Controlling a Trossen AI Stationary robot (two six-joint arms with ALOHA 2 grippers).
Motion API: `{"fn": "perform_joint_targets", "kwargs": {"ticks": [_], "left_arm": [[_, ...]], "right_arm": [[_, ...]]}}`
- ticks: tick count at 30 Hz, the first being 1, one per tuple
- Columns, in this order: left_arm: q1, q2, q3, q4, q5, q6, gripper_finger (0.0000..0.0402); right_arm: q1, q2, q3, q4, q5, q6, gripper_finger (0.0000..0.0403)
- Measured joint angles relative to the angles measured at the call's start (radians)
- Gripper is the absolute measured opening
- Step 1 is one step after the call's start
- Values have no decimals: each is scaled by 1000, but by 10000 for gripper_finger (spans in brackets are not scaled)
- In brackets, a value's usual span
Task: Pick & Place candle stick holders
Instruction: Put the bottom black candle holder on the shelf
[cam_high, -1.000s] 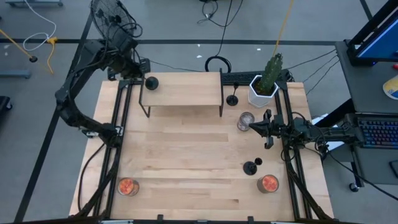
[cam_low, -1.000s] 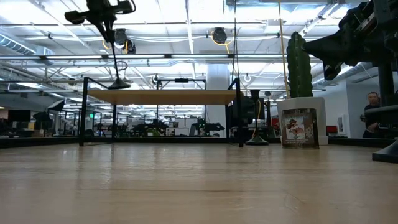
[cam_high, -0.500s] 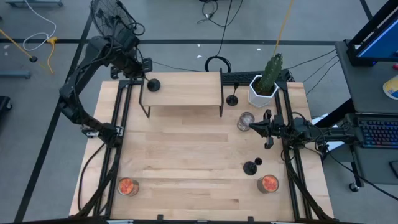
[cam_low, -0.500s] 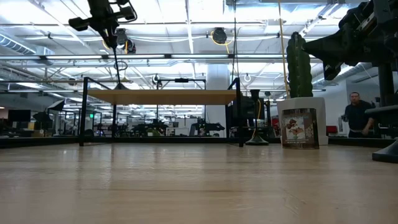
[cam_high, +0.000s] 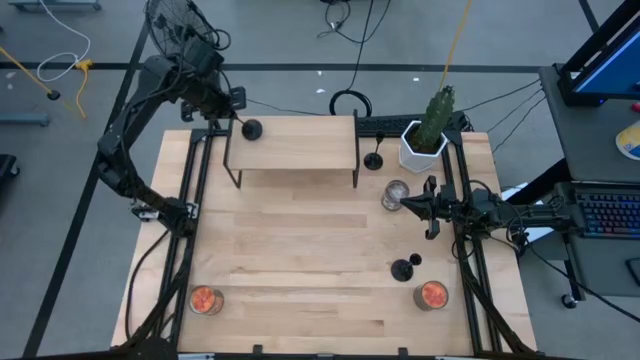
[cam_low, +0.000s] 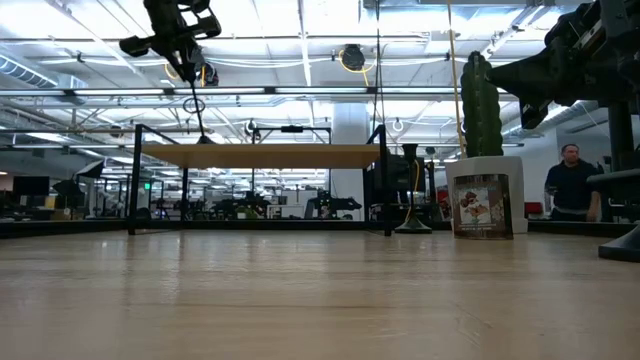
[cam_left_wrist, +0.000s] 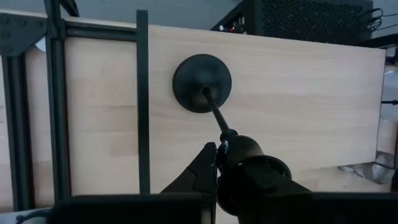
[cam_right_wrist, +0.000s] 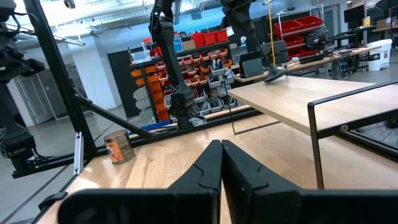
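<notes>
Matte-black and slim, 1 of 3 candle stick holders (cam_high: 251, 129) stands with its disc base on the raised wooden shelf (cam_high: 300, 142) at the table's far edge, near the shelf's left end, while the left gripper (cam_left_wrist: 219, 152) pinches the knob at the top of its stem; the left wrist view shows the fingers closed tight around that knob, stem slightly tilted, base on the wood. A second holder (cam_high: 374, 160) waits on the table (cam_high: 290, 260) between the shelf's right leg and the white cactus pot (cam_high: 424, 146), and a third (cam_high: 403, 268) sits lower right, near an orange-topped can (cam_high: 432, 294). The right gripper (cam_right_wrist: 221, 149), fingers pressed together and holding nothing, hangs over the right side of the table beside a small glass jar (cam_high: 394, 193); the right wrist view looks across the table to a can (cam_right_wrist: 116, 147) on the other side. A person (cam_low: 571, 185) stands in the room beyond. Judged from this, the step in hand is setting the first holder onto the shelf; the next move calls for spreading the fingers and lifting straight up so the thin stem is not tipped, then fetching 1 of the 2 holders left on the table
</notes>
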Motion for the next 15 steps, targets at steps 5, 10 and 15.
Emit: {"fn": "perform_joint_targets", "kwargs": {"ticks": [5, 10, 15], "left_arm": [[1, 0, 0, -2, -1, -1, 29], [16, 0, 0, -4, 0, 7, 30], [28, 0, 0, -5, 4, 10, 30]], "right_arm": [[0, 0, 0, 0, 0, 0, 0], [0, 0, 0, 0, 0, 2, 0], [0, 0, 0, 0, 0, 67, 0]]}}
